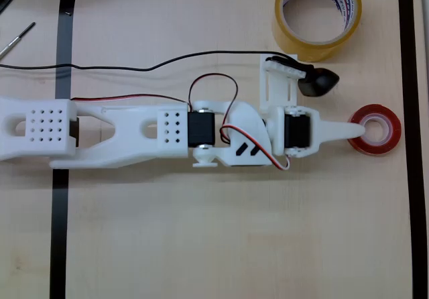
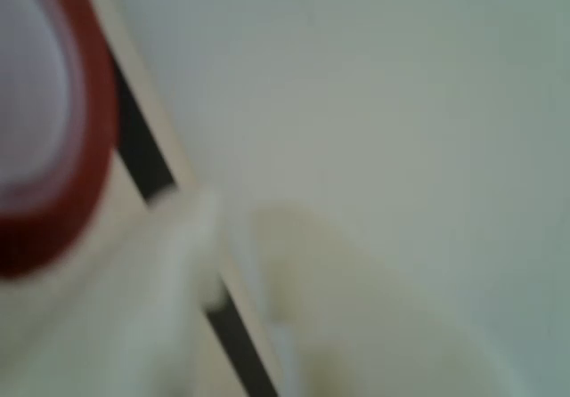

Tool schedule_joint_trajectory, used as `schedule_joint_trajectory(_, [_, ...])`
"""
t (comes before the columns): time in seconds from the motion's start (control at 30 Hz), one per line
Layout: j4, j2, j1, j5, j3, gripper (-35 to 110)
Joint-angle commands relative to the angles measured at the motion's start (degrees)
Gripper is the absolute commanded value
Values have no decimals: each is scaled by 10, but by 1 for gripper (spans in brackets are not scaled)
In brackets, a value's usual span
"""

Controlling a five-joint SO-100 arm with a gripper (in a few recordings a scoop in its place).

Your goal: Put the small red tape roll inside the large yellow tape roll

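In the overhead view the small red tape roll lies flat at the right of the table, white core showing. The large yellow tape roll stands at the top right, well apart from it. My white arm reaches in from the left. The pointed tip of my gripper lies over the red roll's left rim and the edge of its hole. In the blurred wrist view the red roll is at the upper left. My gripper has its two pale fingers close together, shut, with nothing between them.
Black tape lines frame the work area, one running just right of the red roll. A black cable crosses the table above the arm. A metal tool lies at the far left. Bare wood lies below the arm.
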Motion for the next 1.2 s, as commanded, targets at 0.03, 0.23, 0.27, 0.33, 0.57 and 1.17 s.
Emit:
schedule_joint_trajectory(0.03, [-25, 109, -13, -1, -6, 0])
schedule_joint_trajectory(0.23, [-14, 100, -9, 4, 11, 0])
schedule_joint_trajectory(0.27, [-4, 100, -9, 4, 11, 0])
schedule_joint_trajectory(0.33, [22, 98, -6, 14, 12, 0])
schedule_joint_trajectory(0.57, [68, 85, -4, 25, 11, 0])
schedule_joint_trajectory(1.17, [281, 76, -11, 25, -70, 0])
